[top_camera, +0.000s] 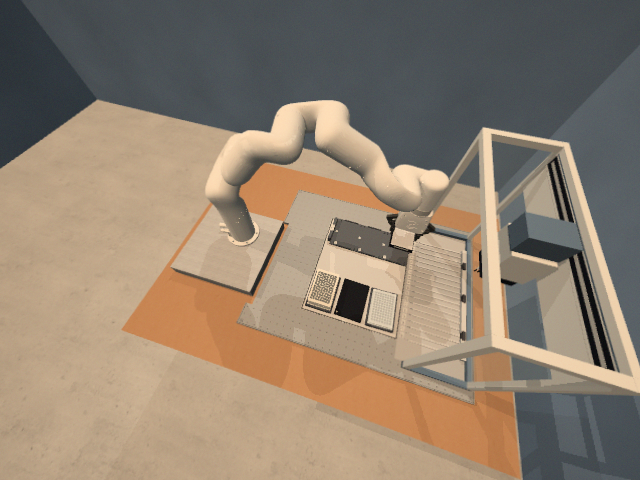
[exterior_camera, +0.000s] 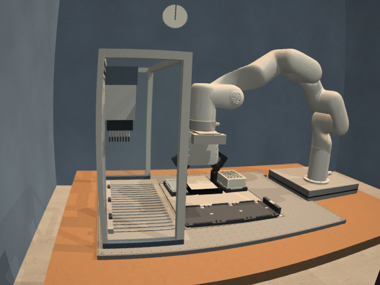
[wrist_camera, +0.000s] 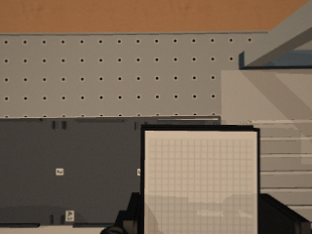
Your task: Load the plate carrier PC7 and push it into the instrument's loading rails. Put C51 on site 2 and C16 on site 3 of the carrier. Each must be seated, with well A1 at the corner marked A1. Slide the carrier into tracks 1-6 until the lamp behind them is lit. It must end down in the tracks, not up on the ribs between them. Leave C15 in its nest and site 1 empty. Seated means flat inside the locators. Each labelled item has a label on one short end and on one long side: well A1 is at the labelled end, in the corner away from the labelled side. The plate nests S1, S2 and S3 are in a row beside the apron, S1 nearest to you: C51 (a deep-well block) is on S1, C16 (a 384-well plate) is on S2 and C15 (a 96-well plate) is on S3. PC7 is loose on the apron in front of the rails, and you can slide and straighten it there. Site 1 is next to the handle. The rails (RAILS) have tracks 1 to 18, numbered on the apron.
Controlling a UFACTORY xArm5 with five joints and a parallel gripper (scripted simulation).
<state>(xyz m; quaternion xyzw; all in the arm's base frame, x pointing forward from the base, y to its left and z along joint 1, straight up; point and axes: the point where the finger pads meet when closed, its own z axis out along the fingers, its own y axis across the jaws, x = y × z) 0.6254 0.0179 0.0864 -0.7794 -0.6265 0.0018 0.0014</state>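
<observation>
My gripper point(exterior_camera: 200, 177) point(wrist_camera: 198, 213) is shut on C16 point(top_camera: 402, 238) point(exterior_camera: 200, 184) point(wrist_camera: 200, 180), a flat white 384-well plate, and holds it level above the end of the dark carrier PC7 point(top_camera: 361, 240) point(exterior_camera: 227, 213) point(wrist_camera: 73, 156) next to the rails point(top_camera: 434, 299) point(exterior_camera: 138, 205) point(wrist_camera: 285, 161). All carrier sites are bare, and its handle is at the far end from the rails. C51 point(top_camera: 323, 289) point(exterior_camera: 231, 177), a deep-well block, sits on nest S1. Nest S2 point(top_camera: 351, 298) is black and empty. C15 point(top_camera: 382, 308) point(exterior_camera: 171, 184) sits on nest S3.
The instrument's tall frame point(top_camera: 488, 232) point(exterior_camera: 182, 153) stands over the rails, with one post close beside my gripper. A pipetting head point(top_camera: 537, 242) point(exterior_camera: 119, 101) hangs high inside it. The arm's base point(top_camera: 240, 235) point(exterior_camera: 317, 177) stands on a plinth beyond the carrier's handle end.
</observation>
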